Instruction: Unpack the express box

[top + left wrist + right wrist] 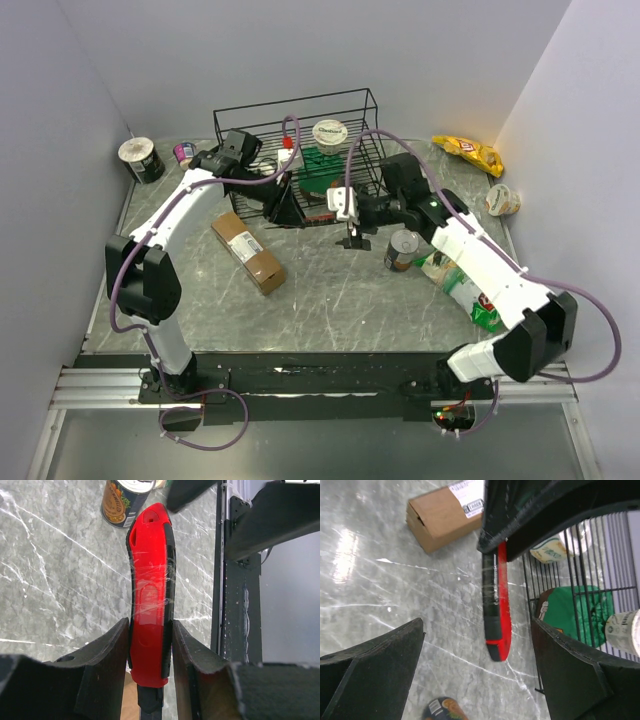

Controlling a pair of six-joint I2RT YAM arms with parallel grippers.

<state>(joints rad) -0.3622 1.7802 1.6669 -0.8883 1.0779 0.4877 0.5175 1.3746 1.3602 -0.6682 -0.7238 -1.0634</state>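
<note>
Left wrist: left pincer (150, 630) clamped on red-and-black knife (150, 550) (clear tape (150, 587) round it), right pincer (477, 630) wide apart.

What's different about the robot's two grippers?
The left gripper is shut on a red cutter; the right gripper is open and empty. The left gripper sits nearer the box; the right gripper sits nearer the can. Both are black and face each other in front of the rack.
</note>
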